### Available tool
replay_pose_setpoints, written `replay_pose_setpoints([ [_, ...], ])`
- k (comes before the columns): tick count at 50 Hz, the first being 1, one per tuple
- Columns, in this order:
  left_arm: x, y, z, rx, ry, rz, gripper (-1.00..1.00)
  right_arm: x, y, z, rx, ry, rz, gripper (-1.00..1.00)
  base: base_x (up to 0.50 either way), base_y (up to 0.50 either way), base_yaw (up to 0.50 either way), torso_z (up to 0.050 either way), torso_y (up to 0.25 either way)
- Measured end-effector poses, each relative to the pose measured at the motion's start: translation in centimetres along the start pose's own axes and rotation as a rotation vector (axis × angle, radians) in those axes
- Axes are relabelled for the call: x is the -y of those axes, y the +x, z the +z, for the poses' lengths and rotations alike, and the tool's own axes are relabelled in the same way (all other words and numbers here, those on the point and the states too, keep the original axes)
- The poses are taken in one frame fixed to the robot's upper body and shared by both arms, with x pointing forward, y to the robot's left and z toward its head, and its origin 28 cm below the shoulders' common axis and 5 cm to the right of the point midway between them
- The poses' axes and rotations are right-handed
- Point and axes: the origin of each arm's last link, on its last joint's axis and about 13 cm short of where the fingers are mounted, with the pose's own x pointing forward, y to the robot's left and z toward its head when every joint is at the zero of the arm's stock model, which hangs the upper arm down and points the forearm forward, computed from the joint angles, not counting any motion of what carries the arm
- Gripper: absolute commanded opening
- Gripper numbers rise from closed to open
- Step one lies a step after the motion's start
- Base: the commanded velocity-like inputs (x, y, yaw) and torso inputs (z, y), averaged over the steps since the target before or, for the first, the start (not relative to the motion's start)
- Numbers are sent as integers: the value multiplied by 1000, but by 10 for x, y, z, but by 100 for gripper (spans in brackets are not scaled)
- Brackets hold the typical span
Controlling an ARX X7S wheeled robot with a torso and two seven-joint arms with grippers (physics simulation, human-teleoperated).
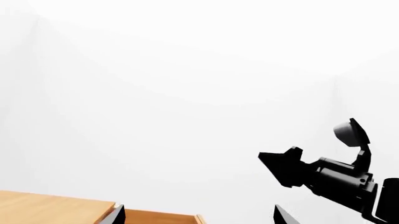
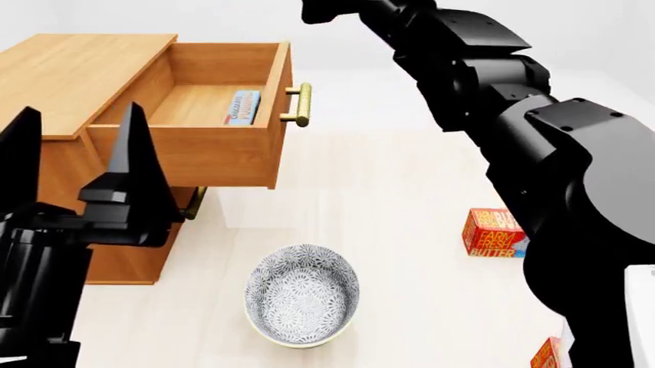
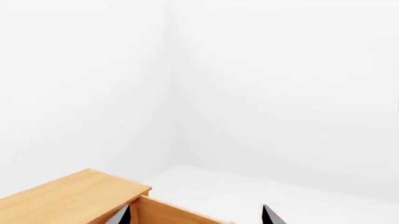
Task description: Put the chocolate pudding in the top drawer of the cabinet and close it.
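Right now my left claw [image 2: 77, 149] stands wide apart at about 9 o'clock in the head view, its two black, tapered, blade-like fingers pointing up and holding nothing, just in front of the cabinet [image 2: 72, 69]. My right claw [image 2: 312, 11] reaches up at 12 o'clock beyond the drawer; only its end shows there, but in the right wrist view two dark fingertips [image 3: 269, 215] sit far apart with nothing between them. The chocolate pudding [image 2: 244, 106], a thin flat box with a light blue printed face, lies inside the top drawer [image 2: 220, 157], against its front wall near the brass bar handle [image 2: 300, 105]. That drawer is pulled out, smooth honey-brown wood. On the pale surface [image 2: 399, 207] sits a round patterned bowl [image 2: 302, 305] at 6 o'clock and a red-orange butter box [image 2: 495, 232] at 4 o'clock.
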Motion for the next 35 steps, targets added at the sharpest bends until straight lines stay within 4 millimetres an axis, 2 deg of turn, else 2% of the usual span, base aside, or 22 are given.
replay_pose_setpoints([
  [16, 0, 5, -5, -2, -3, -2, 100, 13, -11, 15, -27, -27, -18, 100, 0, 0, 0, 0, 0],
  [35, 1, 4, -7, -4, -7, -6, 100, 16, -44, 22, -18, -61, -54, 100, 0, 0, 0, 0, 0],
])
